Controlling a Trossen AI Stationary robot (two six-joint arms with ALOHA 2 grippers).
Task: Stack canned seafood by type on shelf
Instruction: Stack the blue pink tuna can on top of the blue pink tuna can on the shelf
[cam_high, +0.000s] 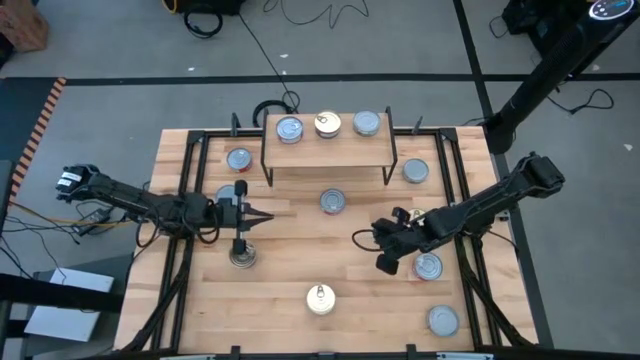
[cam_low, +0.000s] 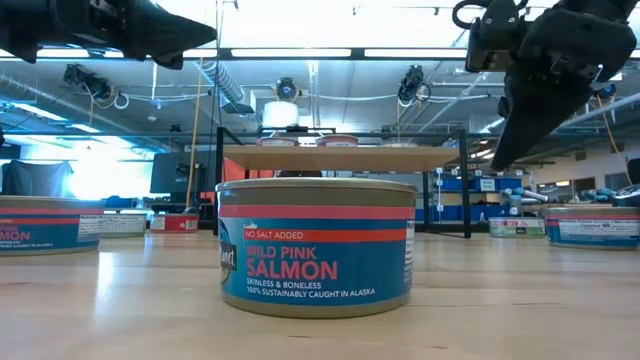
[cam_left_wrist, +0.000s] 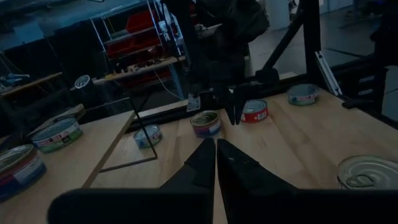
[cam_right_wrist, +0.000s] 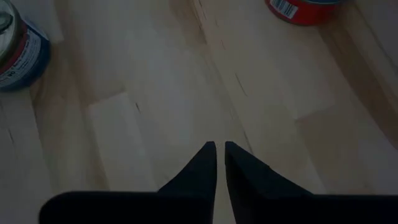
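High view, looking straight down: a wooden table (cam_high: 290, 290) holds a small shelf (cam_high: 330, 153) at twelve o'clock, with three tins (cam_high: 327, 125) in a row on top. Other tins lie scattered on the tabletop, one gold-topped (cam_high: 320, 298) at six o'clock and one (cam_high: 332, 201) at the centre. At nine o'clock the left gripper (cam_high: 262, 217) hovers with its fingers closed, holding nothing. At three o'clock the right gripper (cam_high: 380, 240) hangs over bare wood, fingers nearly together, also empty.
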